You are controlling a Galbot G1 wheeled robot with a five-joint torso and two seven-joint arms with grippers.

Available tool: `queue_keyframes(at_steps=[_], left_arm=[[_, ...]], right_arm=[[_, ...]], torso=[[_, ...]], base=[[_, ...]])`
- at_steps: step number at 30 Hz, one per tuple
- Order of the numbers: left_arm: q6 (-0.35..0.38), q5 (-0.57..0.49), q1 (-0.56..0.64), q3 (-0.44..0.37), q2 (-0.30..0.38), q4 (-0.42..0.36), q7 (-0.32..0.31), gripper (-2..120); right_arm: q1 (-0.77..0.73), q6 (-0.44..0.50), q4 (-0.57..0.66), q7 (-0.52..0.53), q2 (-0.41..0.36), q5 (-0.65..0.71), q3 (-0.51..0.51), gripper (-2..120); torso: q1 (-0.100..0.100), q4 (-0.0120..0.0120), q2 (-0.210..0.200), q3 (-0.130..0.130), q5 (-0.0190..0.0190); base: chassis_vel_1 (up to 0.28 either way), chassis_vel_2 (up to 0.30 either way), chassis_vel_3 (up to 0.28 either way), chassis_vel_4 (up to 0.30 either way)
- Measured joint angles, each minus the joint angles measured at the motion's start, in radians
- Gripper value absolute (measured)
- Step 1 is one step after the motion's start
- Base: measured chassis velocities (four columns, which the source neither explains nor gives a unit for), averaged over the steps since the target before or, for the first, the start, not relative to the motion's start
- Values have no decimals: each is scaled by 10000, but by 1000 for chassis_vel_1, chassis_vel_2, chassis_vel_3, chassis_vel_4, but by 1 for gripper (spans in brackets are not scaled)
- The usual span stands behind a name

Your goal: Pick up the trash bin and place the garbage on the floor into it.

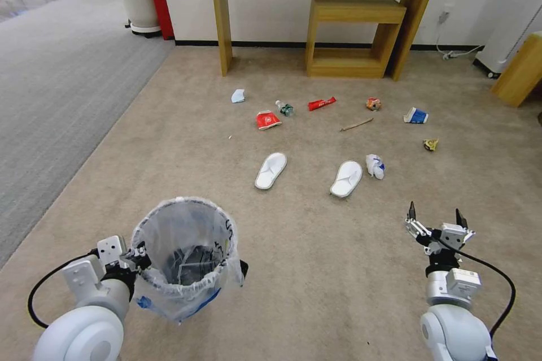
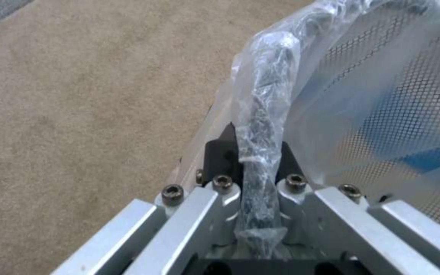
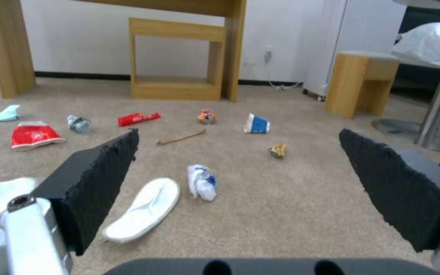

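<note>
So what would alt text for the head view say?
Left gripper clamps the rim of the trash bin; right gripper hovers open over the floor. Ahead lie two slippers and scattered garbage.

Trash bin: just right of left claw, at its rim.
Garbage: on floor, ahead of right claw.

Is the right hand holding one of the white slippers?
No, the right hand is open and holds nothing, while both white slippers lie on the carpet ahead of it.
</note>
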Motion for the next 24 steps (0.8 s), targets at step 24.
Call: queue_keyframes(at_steps=[24], left_arm=[[95, -330, -60, -194, 104, 26, -183, 2]], right_arm=[[-24, -119, 91, 30, 36, -40, -46, 100]], torso=[[-1, 0, 0, 0, -1]], base=[[0, 0, 0, 0]])
